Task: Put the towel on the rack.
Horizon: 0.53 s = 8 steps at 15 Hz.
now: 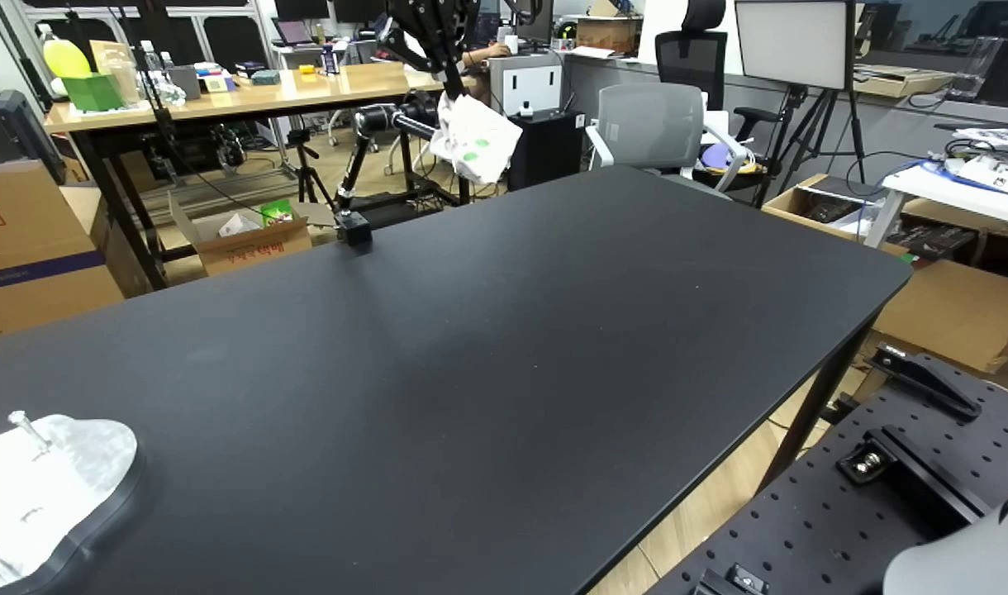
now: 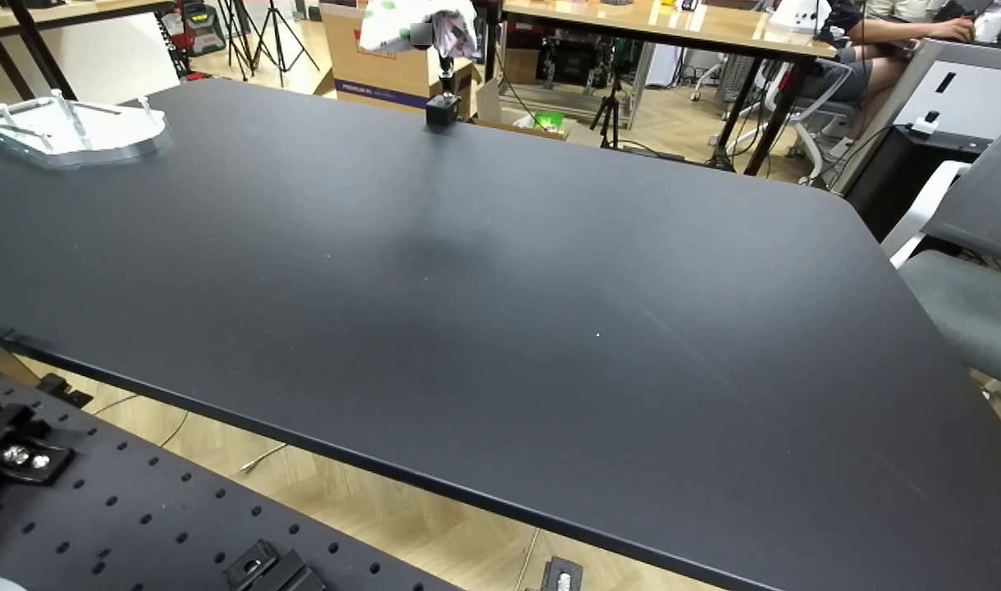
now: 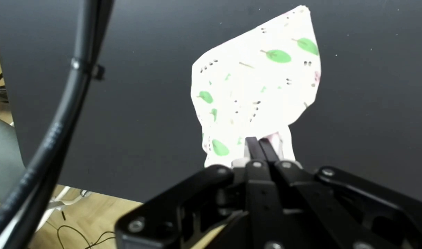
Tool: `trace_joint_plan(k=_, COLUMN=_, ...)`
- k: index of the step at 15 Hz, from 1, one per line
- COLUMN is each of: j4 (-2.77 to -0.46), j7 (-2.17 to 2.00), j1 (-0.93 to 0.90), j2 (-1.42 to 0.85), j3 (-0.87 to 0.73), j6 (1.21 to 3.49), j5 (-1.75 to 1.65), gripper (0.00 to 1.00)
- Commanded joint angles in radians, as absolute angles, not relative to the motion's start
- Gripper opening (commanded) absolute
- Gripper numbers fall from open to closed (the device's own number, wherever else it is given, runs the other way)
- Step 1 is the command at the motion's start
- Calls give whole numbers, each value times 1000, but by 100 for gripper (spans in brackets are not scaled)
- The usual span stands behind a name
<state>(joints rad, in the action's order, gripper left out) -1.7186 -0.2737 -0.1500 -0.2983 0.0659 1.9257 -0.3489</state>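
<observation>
The towel is white with green leaves and small dark marks. It hangs bunched from my gripper, in the air above the black table, in an exterior view (image 1: pixel 481 140). It is partly cut off at the top edge of an exterior view (image 2: pixel 390 25) and fills the middle of the wrist view (image 3: pixel 256 83). My gripper (image 3: pixel 260 140) points down, its fingers nearly together with the towel between and below them; its fingertips also show in an exterior view (image 1: pixel 452 89). A white, wavy-edged board with several short pegs lies on the table in both exterior views (image 1: pixel 91 463) (image 2: pixel 98 135), well apart from the towel.
The rack, a black clamped post (image 1: pixel 354 228), stands at the table's far edge. A grey chair (image 1: pixel 653 124) stands beyond the table (image 1: pixel 504 372). A perforated dark mounting plate (image 2: pixel 139 517) lies along the near side. A thick black cable (image 3: pixel 64 114) crosses the wrist view.
</observation>
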Motion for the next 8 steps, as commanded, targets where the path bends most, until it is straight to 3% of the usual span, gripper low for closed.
trace_joint_plan(k=1, j4=-1711, j7=-259, j1=-151, j2=-303, j3=58, j6=1923, j5=-330, gripper=0)
trace_joint_plan(k=3, j4=-1712, j7=-258, j1=-151, j2=-300, j3=58, j6=1923, j5=-326, gripper=28)
trace_joint_plan(k=8, j4=-1712, j7=-268, j1=-159, j2=-280, j3=57, j6=1914, j5=-333, gripper=60)
